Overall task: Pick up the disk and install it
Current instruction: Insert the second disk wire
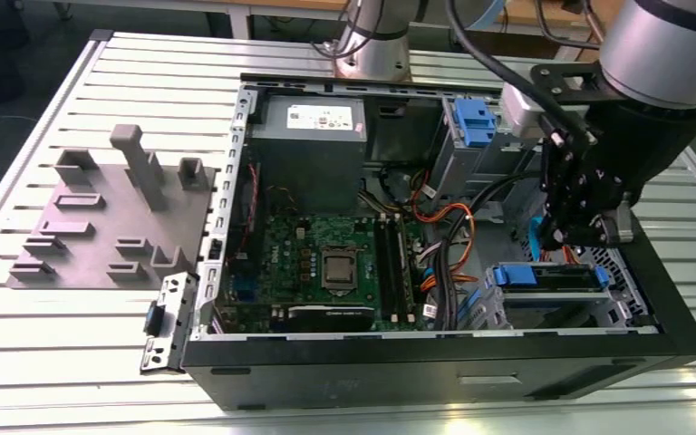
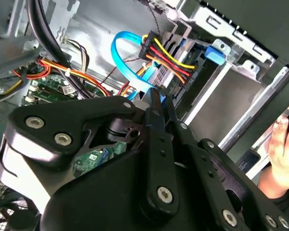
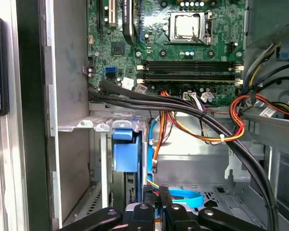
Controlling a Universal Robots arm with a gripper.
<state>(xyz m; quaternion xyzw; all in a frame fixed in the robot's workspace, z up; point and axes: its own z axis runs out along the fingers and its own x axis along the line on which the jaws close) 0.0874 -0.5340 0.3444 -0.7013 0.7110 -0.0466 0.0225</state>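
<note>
Seeing, in the exterior view, the gripper (image 1: pixel 560 237) hanging inside the open computer case (image 1: pixel 445 367) at the exterior view's right, just above the disk (image 1: pixel 547 276), which is sitting in the drive bay with its blue frame showing.

Finding, in the second wrist view, the fingers (image 2: pixel 155 108) pressing together on the blue cable, pointing toward the disk (image 2: pixel 160 73) near the yellow, red and black cables (image 2: pixel 168 60).

Looking down, in the first wrist view, past the closed gripper (image 3: pixel 160 191) at the disk's blue frame (image 3: pixel 124 149) in the bay, below the motherboard (image 3: pixel 183 43).
</note>
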